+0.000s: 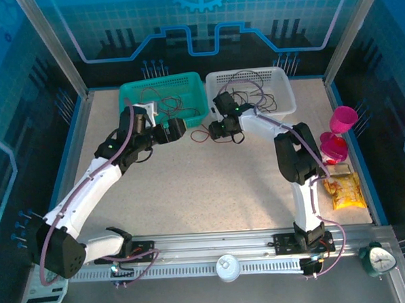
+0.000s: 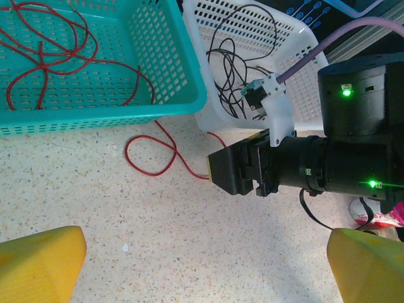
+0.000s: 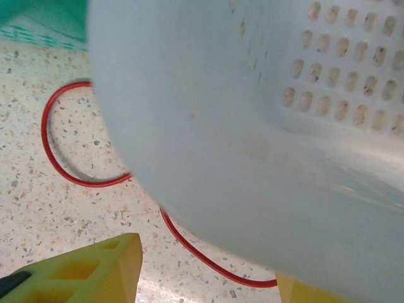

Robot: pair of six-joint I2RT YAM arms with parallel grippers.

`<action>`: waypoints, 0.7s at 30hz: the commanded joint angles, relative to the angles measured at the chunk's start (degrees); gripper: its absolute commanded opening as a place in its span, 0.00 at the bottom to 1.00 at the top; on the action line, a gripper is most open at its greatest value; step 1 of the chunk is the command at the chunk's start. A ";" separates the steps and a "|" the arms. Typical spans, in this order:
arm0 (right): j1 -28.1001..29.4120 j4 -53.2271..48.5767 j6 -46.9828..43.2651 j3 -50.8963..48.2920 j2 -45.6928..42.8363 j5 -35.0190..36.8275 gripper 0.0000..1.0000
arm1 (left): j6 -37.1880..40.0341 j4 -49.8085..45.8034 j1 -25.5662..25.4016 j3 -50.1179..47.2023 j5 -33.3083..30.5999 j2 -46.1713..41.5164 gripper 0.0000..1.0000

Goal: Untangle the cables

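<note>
One red cable (image 1: 200,135) lay in a loop on the table (image 1: 211,185), just in front of the gap between the two baskets. More red cables (image 1: 164,99) sat curled in the teal basket (image 1: 128,94), and the black cables (image 1: 253,88) sat in the white basket (image 1: 284,96). It looked like red went in one basket and black in the other, so this loose red one was likely the bit left to sort. One end of it seemed to run back up to the teal basket. The right gripper (image 3: 202,284) was low over the table, pressed up close to the white basket's wall. Its jaws were apart, and the red cable ran across the floor between them, not pinched. I think it was down there to grab that cable. The left gripper (image 2: 202,271) hung a little way back with its yellow fingers (image 2: 38,265) wide apart and nothing in them, maybe waiting to take the other end. The white basket's wall was very near the right gripper and could get bumped. The two grippers were also close to each other. A pink cup (image 1: 343,120) and a yellow packet (image 1: 347,191) stood well off to the right side, out of the way.
</note>
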 commanded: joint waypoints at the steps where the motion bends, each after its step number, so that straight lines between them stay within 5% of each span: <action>1: 1.45 1.13 -3.05 -2.28 -3.48 1.33 0.58 | -0.53 1.34 -0.34 -1.31 0.41 -1.66 0.99; 10: 4.13 4.30 -3.69 -6.72 -1.46 4.84 0.56 | -0.56 1.53 -0.34 -1.09 0.60 -1.31 0.99; 21: 3.97 1.91 -4.33 -0.86 4.88 7.34 0.56 | -0.63 1.43 -0.34 -1.36 0.52 -1.58 0.99</action>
